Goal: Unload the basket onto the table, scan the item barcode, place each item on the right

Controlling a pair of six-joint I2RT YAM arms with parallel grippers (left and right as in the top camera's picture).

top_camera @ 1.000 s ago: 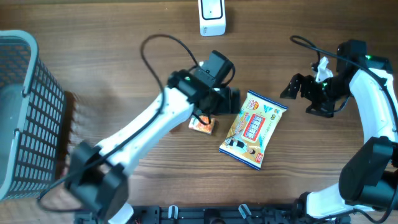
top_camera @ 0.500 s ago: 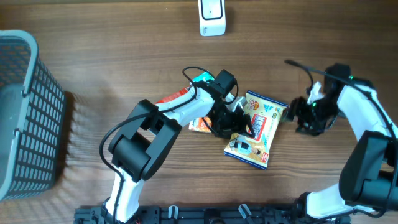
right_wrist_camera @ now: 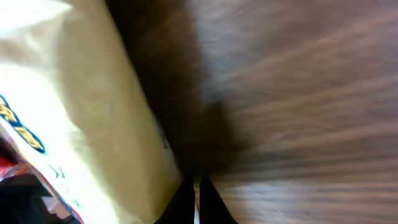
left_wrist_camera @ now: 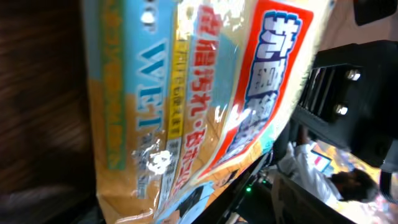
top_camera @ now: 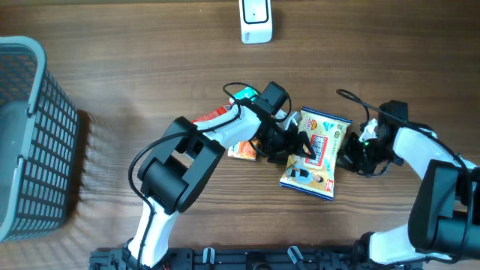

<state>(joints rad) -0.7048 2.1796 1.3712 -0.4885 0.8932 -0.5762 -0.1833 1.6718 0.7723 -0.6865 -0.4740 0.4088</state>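
The item, a yellow printed wet wipes package point(top_camera: 321, 150), lies flat on the wooden table, right of centre. My left gripper point(top_camera: 294, 147) is closing on its left edge, and the package's print point(left_wrist_camera: 186, 93) fills the left wrist view. My right gripper point(top_camera: 349, 157) is at the package's right edge. In the right wrist view its black fingers point(right_wrist_camera: 196, 190) are pressed together on the wood, with the package point(right_wrist_camera: 74, 112) just to their left. I cannot make out any barcode. A white scanner point(top_camera: 256, 21) stands at the table's far edge.
A grey wire basket point(top_camera: 30, 135) stands at the left edge. A small orange packet point(top_camera: 241, 151), a red packet point(top_camera: 210, 118) and a teal item point(top_camera: 241, 94) lie beside the left arm.
Both arms have come in onto the package from either side. The right gripper went from open to shut. The package has slid slightly to the right.
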